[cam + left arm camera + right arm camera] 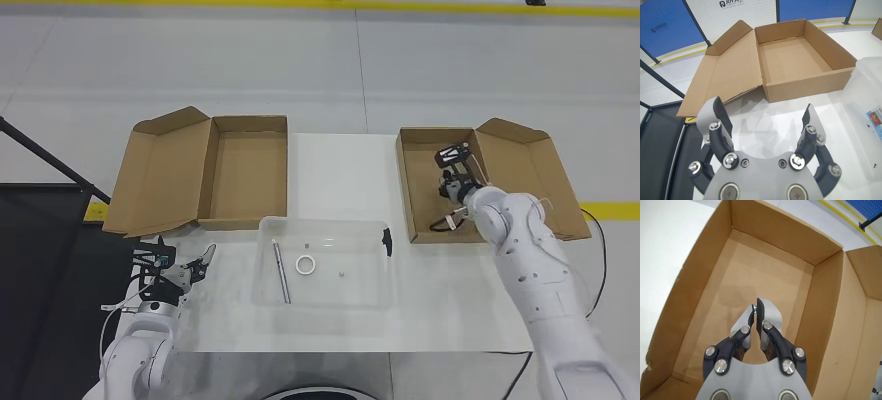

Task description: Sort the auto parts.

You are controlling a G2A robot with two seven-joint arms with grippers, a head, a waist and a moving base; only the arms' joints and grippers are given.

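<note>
Small metal part [755,310], silvery, is pinched at the fingertips of the right gripper [755,305], above the floor of the cardboard box [404,190] just right of the clear bin [325,222]; that box's walls rise on all sides of the gripper. In the bin lie a metal rod [281,272] and a white ring [306,265], with a black clip [386,240] at its right rim. Left of the bin, the left gripper [763,106] hangs with jaws spread wide and nothing between them over the white table [340,170]. A second cardboard box [245,170] sits just behind the bin to its left, flap folded out.
</note>
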